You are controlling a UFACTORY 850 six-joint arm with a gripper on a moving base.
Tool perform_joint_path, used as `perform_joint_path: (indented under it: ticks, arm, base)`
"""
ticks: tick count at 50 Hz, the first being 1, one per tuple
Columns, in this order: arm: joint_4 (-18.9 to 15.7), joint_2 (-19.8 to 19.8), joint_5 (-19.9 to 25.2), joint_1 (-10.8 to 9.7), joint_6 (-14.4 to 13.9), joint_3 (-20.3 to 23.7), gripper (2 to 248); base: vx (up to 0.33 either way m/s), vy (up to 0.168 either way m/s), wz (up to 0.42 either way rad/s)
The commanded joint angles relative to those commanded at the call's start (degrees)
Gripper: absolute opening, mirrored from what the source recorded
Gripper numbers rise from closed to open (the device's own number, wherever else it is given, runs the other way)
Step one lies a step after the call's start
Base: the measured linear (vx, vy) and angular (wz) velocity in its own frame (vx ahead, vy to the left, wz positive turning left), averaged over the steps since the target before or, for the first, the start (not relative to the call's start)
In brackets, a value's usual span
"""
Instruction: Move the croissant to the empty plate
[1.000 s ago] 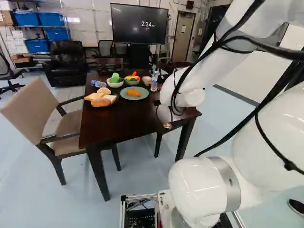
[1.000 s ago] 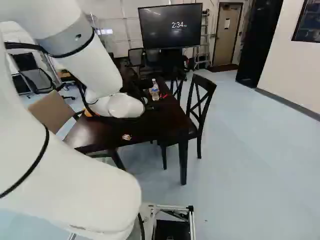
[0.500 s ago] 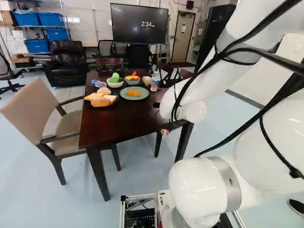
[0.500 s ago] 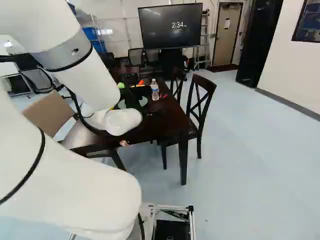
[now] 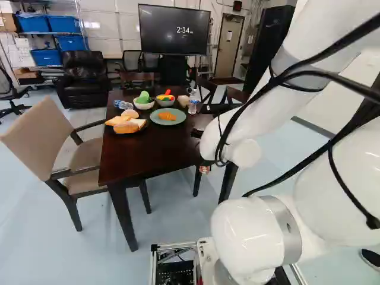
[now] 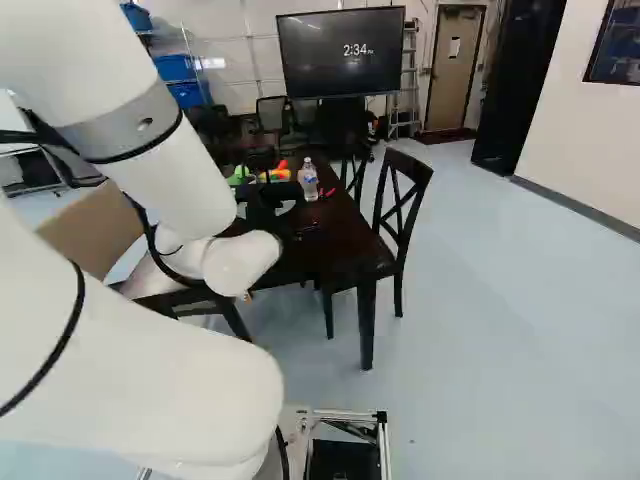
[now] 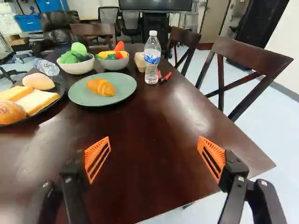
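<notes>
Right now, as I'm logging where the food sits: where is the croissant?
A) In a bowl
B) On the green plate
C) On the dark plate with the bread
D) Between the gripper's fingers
B: the croissant lies alone on the green plate, ahead of the open gripper.

On the dark brown wooden worktop (image 7: 145,154), a golden crescent-shaped croissant (image 7: 101,87) lies on a round green plate (image 7: 124,92), right of a round black plate (image 7: 60,89).

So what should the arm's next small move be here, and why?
Probably a small retreat away from the green plate. The croissant lies on it with no other food, and the gripper is open with nothing between its pads, so the placing looks done.
</notes>
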Motion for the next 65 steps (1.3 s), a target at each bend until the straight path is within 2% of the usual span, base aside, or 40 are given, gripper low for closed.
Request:
perform_joint_path:
  ticks: [26,65]
  arm:
    - [-0.01,0.55,3.88,0.24,1.33,2.14,247]
    - [-0.01,0.59,4.20,0.26,1.44,2.32,247]
  base:
    - [0.000,0.000,0.000]
    - [0.000,0.000,0.000]
